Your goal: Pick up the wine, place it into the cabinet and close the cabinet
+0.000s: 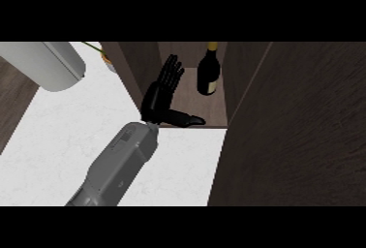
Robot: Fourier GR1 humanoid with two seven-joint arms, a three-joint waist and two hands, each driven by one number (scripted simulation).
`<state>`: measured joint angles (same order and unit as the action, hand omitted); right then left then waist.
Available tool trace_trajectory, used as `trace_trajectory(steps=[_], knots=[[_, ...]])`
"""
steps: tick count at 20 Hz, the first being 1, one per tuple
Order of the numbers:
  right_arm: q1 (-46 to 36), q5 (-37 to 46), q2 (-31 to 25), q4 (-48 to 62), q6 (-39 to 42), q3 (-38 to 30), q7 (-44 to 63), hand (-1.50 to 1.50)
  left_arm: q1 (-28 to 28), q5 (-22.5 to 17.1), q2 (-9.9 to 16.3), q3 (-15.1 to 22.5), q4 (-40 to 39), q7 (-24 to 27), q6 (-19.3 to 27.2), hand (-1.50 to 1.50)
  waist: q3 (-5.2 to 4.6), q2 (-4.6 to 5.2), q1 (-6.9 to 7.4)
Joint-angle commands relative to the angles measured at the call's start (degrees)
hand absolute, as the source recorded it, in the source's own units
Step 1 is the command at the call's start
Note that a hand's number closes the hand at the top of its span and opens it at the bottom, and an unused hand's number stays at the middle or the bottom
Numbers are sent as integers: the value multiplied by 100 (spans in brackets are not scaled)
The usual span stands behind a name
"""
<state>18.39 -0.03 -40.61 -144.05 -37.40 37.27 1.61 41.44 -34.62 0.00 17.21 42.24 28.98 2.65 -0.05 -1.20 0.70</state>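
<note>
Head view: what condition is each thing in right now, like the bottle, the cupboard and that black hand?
wine bottle: upright, standing inside the cabinet, not held.
cabinet: open, its door swung out at the right.
hand: open, fingers straight, reaching into the cabinet left of the bottle, apart from it.
white appliance: lying on the counter at upper left, untouched.

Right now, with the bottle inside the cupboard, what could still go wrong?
1. The hand in view reaches into the open cabinet, open fingers close beside the upright wine bottle; pulling out carelessly might knock the bottle over.
2. The open door stands at the right. If it swings shut before the hand is out, it might catch the forearm.
</note>
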Motion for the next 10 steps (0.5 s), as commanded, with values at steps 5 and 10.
trace_trajectory(steps=[5, 10], knots=[[374, -242, -227, -1136, -17, -51, 364, -150, -1672, 197, 69, 671, 2028, -346, 423, -150, 7, 8, 57], [306, -59, -332, -1279, -8, 53, 419, -150, -2457, 101, 338, 734, 2867, -512, 354, -150, -1, 68, -33]])
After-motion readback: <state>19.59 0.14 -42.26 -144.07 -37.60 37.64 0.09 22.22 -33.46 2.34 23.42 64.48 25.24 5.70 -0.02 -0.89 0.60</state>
